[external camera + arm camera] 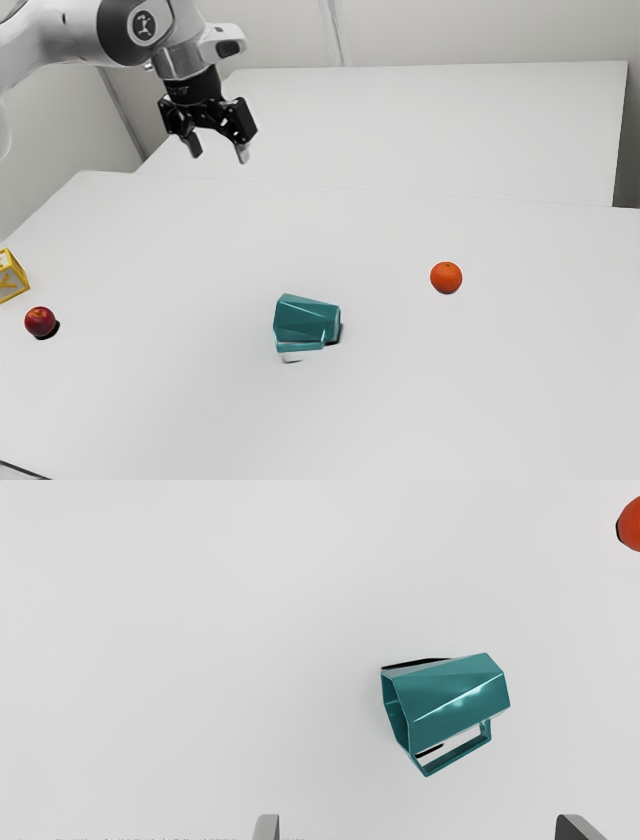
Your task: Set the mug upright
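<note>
"2 fingers (575, 827) spread wide, with nothing pinched. So where's the mug (447, 705)?"

"Below the gripper (220, 155) and out ahead of its reach, lying on its side on the table (150, 400). The gripper hangs well above it, touching nothing."

"Which way is it turned?"

"Seen from the hand, the handle (457, 754) is on the side nearer the fingertips. The open mouth (395, 715) faces away from the orange (446, 278), which sits farther from the gripper than the mug does."

"Then the mug isn't upright. What step would you call this?"

"Getting to it, I'd say. The next move ought to carry the open gripper out over the mug and down, lined up so that 1 finger goes to each side of the body."

"And after that?"

"Close, lift a little, then roll the wrist until the mouth points up, and lower the base flat. I'd watch the handle on the way down: if 1 finger lands on it, the mug could spin or skid off."
</note>
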